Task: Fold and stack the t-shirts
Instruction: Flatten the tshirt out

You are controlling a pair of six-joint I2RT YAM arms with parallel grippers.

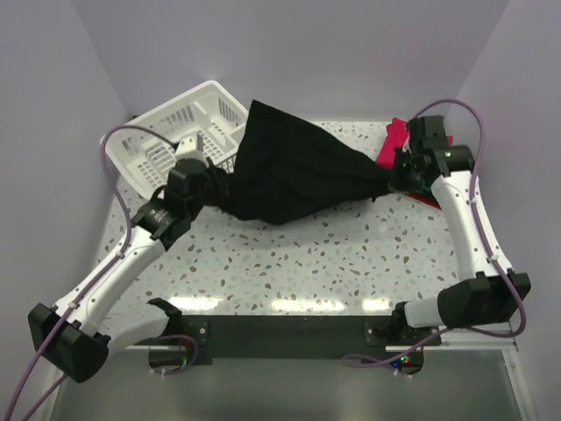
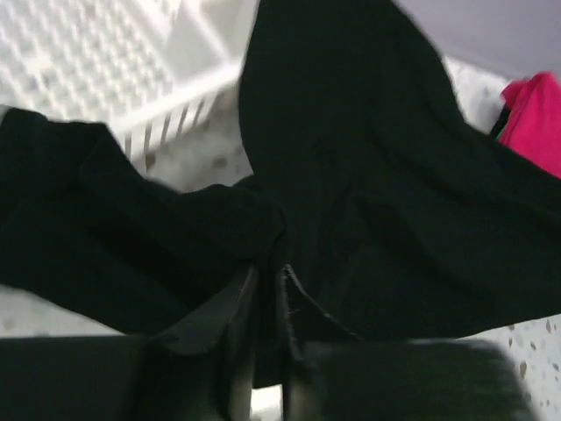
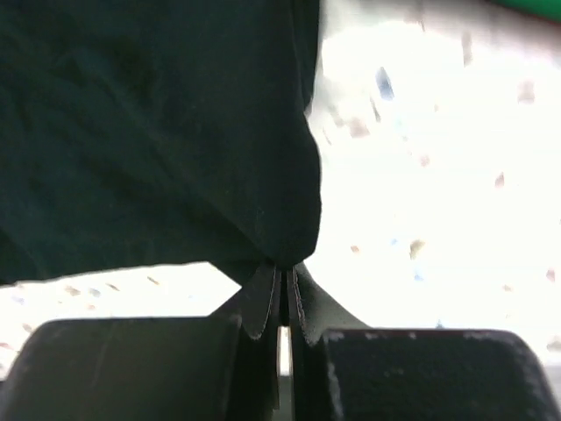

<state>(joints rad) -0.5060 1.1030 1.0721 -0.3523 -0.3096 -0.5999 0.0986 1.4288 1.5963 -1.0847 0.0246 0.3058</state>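
Speckled terrazzo tabletop [image 1: 351, 254] under black t-shirt [image 1: 289, 171], pale lilac walls [image 1: 307, 53]

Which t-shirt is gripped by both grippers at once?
The large black t-shirt, stretched between the left gripper and the right gripper; the magenta-pink t-shirt just lies at the far right.

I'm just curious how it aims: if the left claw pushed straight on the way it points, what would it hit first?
The black t-shirt: the left gripper is pinching it, and cloth fills the line ahead. Beyond it probably lies the speckled table, though depth is unclear.
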